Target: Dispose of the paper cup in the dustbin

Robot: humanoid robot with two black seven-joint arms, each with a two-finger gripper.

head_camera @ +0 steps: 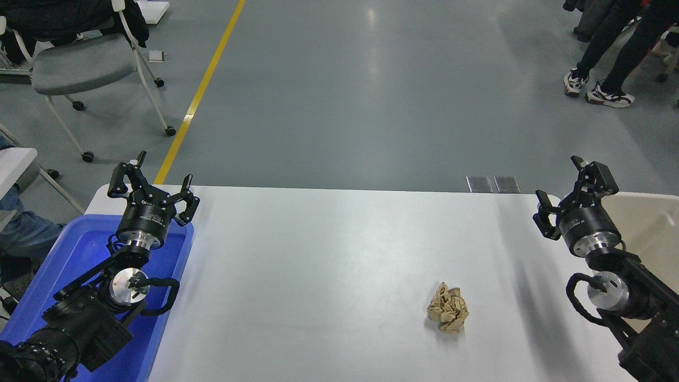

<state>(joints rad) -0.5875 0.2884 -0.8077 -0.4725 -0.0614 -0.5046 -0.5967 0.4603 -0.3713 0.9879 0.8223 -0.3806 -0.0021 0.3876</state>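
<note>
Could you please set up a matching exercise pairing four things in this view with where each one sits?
Things:
1. crumpled paper ball
2. blue tub
3. dustbin
4. left end effector

Places:
A. beyond the table's right edge
B. on the table, right of centre
C. at the table's left edge
D. above the blue tub's far end

Pairs: 1-B, 2-C, 3-A, 4-D
</note>
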